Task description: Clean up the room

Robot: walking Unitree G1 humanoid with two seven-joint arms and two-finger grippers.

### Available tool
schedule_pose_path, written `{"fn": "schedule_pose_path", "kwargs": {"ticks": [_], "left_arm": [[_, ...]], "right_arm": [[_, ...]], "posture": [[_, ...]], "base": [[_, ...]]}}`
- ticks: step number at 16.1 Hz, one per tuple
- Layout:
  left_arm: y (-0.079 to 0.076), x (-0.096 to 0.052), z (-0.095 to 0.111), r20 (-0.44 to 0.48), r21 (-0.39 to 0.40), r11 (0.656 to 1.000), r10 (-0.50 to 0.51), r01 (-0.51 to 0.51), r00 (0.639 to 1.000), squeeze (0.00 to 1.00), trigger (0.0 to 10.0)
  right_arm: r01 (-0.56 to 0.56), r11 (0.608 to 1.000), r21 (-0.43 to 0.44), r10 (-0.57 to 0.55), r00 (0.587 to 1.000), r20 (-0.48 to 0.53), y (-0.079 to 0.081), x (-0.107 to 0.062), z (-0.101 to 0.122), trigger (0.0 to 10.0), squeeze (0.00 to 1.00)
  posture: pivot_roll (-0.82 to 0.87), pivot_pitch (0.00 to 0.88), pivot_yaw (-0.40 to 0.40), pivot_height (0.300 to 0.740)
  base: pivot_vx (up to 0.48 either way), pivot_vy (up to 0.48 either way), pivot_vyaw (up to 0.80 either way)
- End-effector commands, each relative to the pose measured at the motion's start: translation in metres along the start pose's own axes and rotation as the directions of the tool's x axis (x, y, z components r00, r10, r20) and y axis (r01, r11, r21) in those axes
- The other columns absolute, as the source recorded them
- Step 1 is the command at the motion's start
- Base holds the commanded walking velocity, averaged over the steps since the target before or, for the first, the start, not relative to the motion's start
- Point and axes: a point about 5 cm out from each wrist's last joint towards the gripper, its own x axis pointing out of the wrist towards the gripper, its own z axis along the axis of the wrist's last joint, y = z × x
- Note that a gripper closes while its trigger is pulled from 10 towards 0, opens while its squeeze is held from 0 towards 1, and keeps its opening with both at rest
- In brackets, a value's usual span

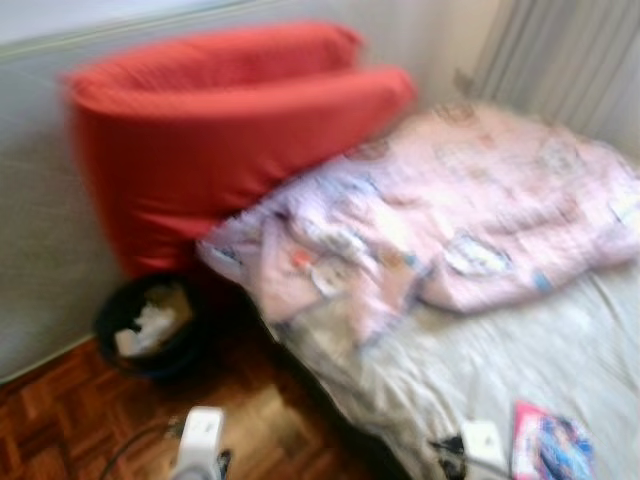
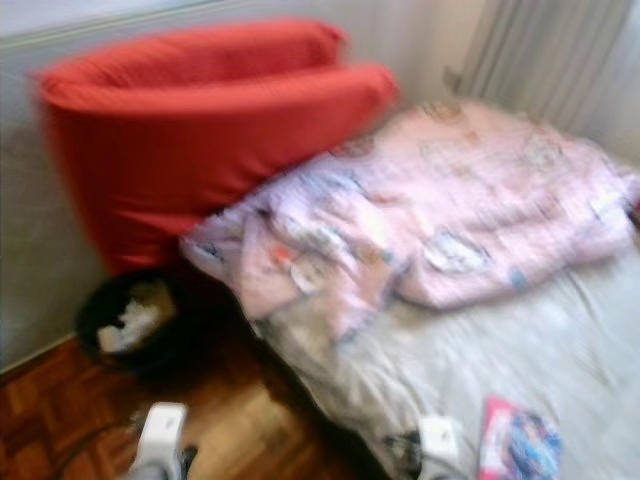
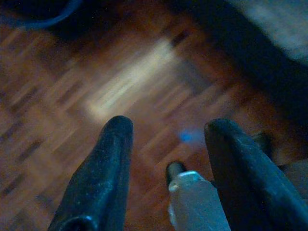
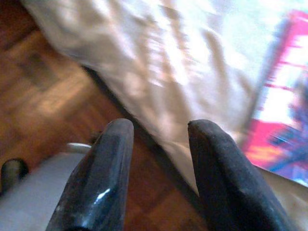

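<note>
Room clutter spreads across the bed [image 1: 560, 340]: a red cushion [image 1: 220, 140] leans on the wall, a pink quilt [image 1: 470, 210] lies crumpled beside it, and a pink book [image 1: 550, 445] rests near the mattress edge. A black bin [image 1: 150, 325] sits on the wood floor [image 1: 60, 420]. Left gripper [image 3: 166, 144] and right gripper [image 4: 159, 144] hang with fingers apart, holding nothing. Judging by the blur, the robot is turning; next it should reach for the book.

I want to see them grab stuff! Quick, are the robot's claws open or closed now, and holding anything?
Left claw: open, empty, over the wooden floor.
Right claw: open, empty, at the bed's edge.
</note>
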Motion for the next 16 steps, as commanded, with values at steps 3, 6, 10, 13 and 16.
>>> {"fn": "schedule_pose_path", "kwargs": {"ticks": [3,6,10,13,16], "left_arm": [[0.005,-0.001,-0.006,-0.02,0.013,1.0,0.006,-0.006,1.0,0.0,10.0],[0.006,-0.002,-0.007,-0.023,0.017,1.0,0.001,-0.001,1.0,0.0,10.0],[0.007,-0.003,-0.011,-0.038,0.018,1.0,0.0,0.001,0.999,0.0,10.0],[0.013,-0.005,-0.019,-0.062,0.03,1.0,0.004,-0.002,0.998,0.0,10.0],[0.018,-0.006,-0.021,-0.075,0.044,0.999,0.009,-0.005,0.997,0.0,10.0]], "right_arm": [[-0.008,1.0,0.006,0.008,1.0,-0.009,0.003,0.0,-0.003,10.0,0.0],[-0.005,1.0,0.007,0.005,1.0,-0.015,0.002,-0.001,-0.006,10.0,0.0],[-0.009,1.0,0.003,0.009,1.0,-0.019,0.005,-0.001,-0.007,10.0,0.0],[-0.012,1.0,0.001,0.012,1.0,-0.02,0.007,-0.001,-0.007,10.0,0.0],[-0.014,1.0,0.007,0.014,1.0,-0.019,0.009,0.0,-0.007,10.0,0.0]], "posture": [[0.03,0.012,-0.027,0.74],[0.03,0.0,-0.027,0.74],[0.03,0.0,-0.028,0.74],[0.04,0.0,-0.022,0.74],[0.04,0.0,-0.013,0.74]], "base": [[0.0,0.0,-0.78],[0.0,0.0,-0.78],[0.0,0.0,-0.78],[0.0,0.0,-0.78],[0.0,0.0,-0.78]]}}
